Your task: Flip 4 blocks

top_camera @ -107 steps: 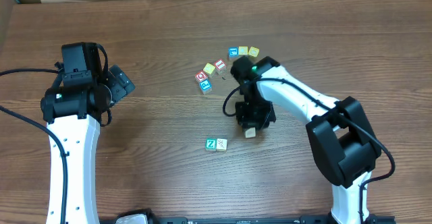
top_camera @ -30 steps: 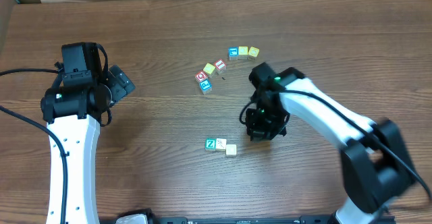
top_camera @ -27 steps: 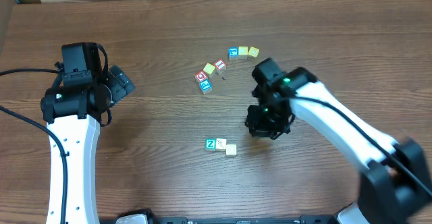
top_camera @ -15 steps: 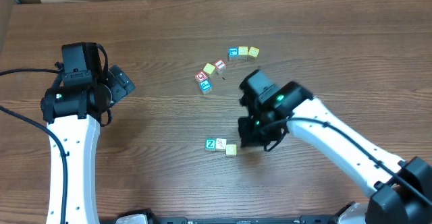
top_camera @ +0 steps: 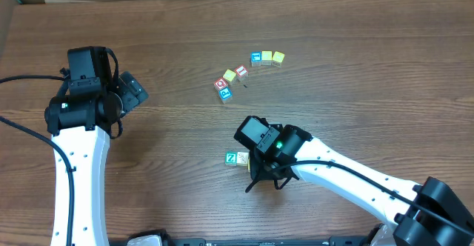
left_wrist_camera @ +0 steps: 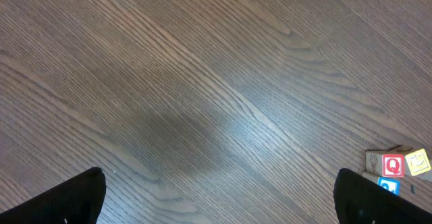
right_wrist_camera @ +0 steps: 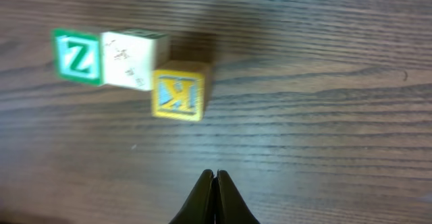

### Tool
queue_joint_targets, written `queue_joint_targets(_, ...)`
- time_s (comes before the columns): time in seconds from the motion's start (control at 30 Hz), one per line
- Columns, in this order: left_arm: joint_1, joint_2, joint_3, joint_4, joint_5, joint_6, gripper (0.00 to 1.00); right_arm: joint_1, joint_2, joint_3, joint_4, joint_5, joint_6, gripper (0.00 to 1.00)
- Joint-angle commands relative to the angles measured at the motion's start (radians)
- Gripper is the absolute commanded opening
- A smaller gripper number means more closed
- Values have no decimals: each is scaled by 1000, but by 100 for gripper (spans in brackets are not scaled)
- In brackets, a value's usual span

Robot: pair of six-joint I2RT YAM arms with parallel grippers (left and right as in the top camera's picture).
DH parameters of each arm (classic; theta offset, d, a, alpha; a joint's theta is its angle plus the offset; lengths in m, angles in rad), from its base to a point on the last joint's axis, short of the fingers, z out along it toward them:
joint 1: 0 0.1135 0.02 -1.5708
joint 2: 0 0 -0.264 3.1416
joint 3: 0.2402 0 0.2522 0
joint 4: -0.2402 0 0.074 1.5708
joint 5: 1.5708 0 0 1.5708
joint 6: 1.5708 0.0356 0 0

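Three blocks lie in a row near the table's front: a green Z block (right_wrist_camera: 77,57) (top_camera: 232,158), a pale cream block (right_wrist_camera: 131,61) (top_camera: 242,158) touching it, and a yellow K block (right_wrist_camera: 179,90) set slightly nearer my right gripper (right_wrist_camera: 214,175). That gripper is shut and empty, its tip a short gap from the yellow block. In the overhead view the right gripper (top_camera: 253,183) points down beside the row and its wrist hides the yellow block. A teal-blue block (top_camera: 256,57) sits farther back. My left gripper (top_camera: 133,90) (left_wrist_camera: 223,204) hangs open over bare wood at the left.
At the back, two yellow cubes (top_camera: 272,56) sit beside the teal-blue block. A looser cluster holds a yellow cube (top_camera: 229,75), red cubes (top_camera: 241,71) and a blue cube (top_camera: 226,93). The left wrist view catches a red Q cube (left_wrist_camera: 393,164) at its right edge.
My right arm has swung from the right of the row toward the front left, and its wrist now covers the yellow block from above. Its gripper has closed. The left arm has not moved.
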Motion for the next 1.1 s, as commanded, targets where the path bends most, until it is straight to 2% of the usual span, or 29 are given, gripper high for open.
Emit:
queue_joint_targets(0.0,3,8,13,1,-13,-6,100,1,2,-61,57,21,72,4)
queue_joint_targets(0.33,3,8,13,1,-13,-6,100,3,2,-92,155,-7,74,4)
queue_joint_targets(0.5,3,8,13,1,-13,-6,100,5,2,-125,160,-12,191,4)
queue_joint_targets(0.87,3,8,13,1,-13,-6,100,6,2,-145,251,-68,205,4)
queue_joint_targets(1.07,3,8,13,1,-13,-6,99,36,3,-150,245,-63,311,4)
